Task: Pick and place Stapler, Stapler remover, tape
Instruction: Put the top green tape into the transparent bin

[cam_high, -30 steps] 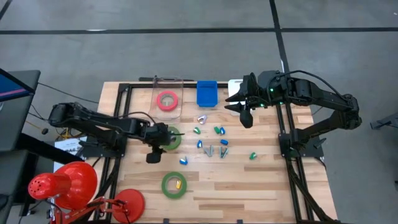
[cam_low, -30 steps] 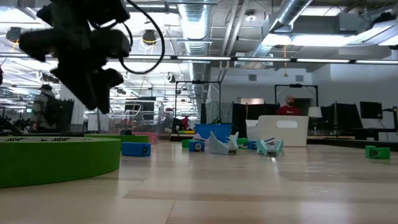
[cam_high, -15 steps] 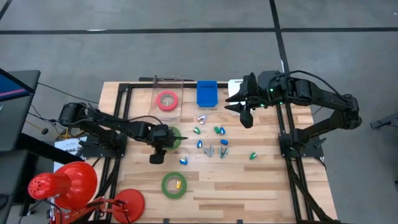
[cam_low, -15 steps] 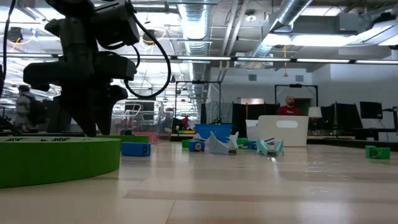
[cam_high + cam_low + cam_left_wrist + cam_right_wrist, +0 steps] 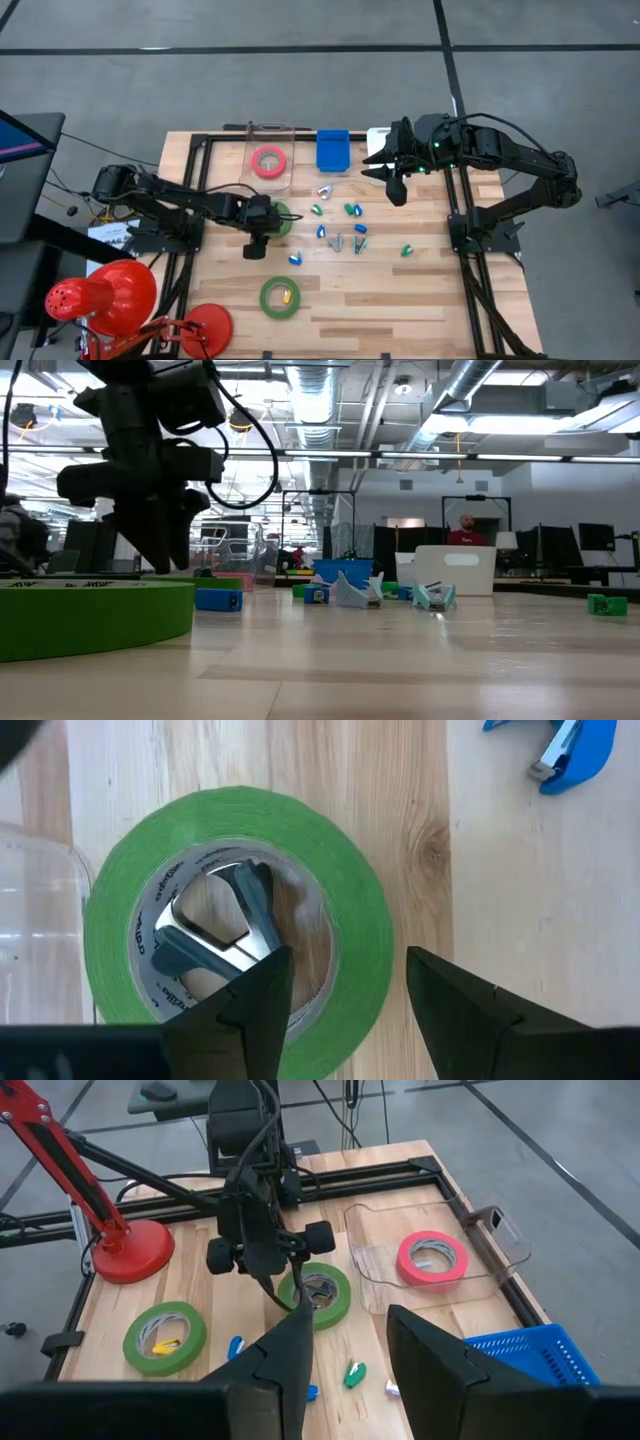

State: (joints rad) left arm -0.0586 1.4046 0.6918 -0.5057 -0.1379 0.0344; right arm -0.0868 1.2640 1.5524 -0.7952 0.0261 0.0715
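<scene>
A green tape roll (image 5: 281, 221) lies flat on the wooden table, with a silver stapler remover (image 5: 215, 925) inside its ring. My left gripper (image 5: 345, 985) hangs open right over it, pointing steeply down. One finger is over the ring's hole and the other over bare wood outside, so the wall (image 5: 365, 955) lies between them without being touched. A second green roll (image 5: 281, 296) lies near the front edge. A red-pink roll (image 5: 270, 160) rests in a clear tray (image 5: 268, 132). My right gripper (image 5: 345, 1360) waits open, high above the table's far right.
Several small blue, green and silver staplers and removers (image 5: 340, 228) lie scattered in the table's middle. A blue bin (image 5: 332, 150) stands at the far edge beside the clear tray. A red lamp (image 5: 110, 295) stands at the near left corner. Bare wood lies at the near right.
My left gripper has sunk toward the green roll, shifted slightly toward the table's right edge and tipped to point more steeply down. Its fingers have kept the same gap. The roll has not moved.
</scene>
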